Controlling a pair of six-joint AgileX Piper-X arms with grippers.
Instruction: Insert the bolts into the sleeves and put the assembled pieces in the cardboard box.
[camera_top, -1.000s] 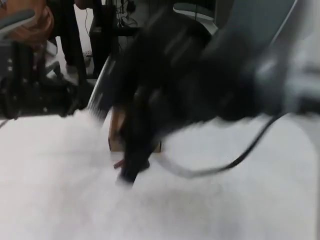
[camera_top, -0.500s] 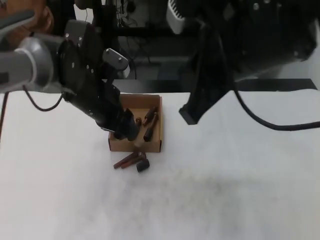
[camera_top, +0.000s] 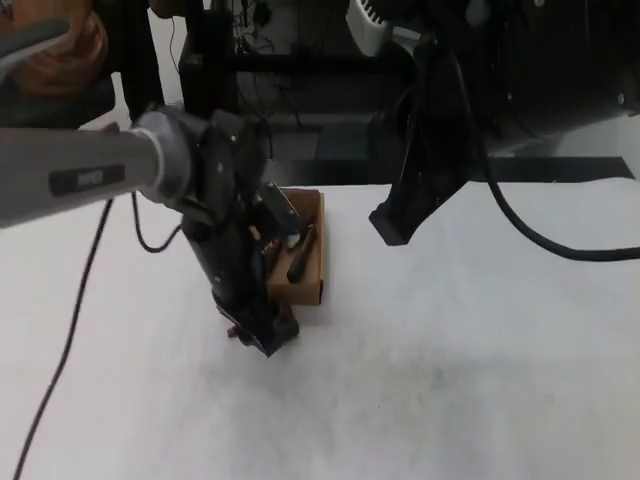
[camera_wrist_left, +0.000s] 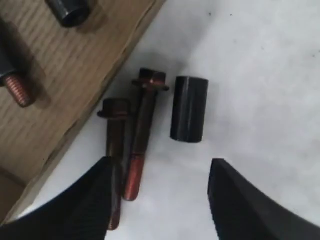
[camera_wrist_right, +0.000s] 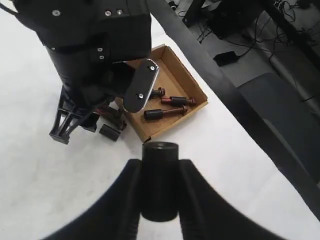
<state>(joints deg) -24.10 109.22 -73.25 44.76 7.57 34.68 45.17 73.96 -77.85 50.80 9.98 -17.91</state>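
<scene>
Left gripper spread wide, gripping nothing, above two bolts and a black sleeve lying on bench just outside cardboard box, right gripper clamped on second sleeve

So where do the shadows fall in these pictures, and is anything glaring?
Left wrist view: the loose bolts and black sleeve cast soft shadows on the white bench. Right wrist view: only small screws on the left arm glint. High view: faint shade on the bench under that arm.
</scene>
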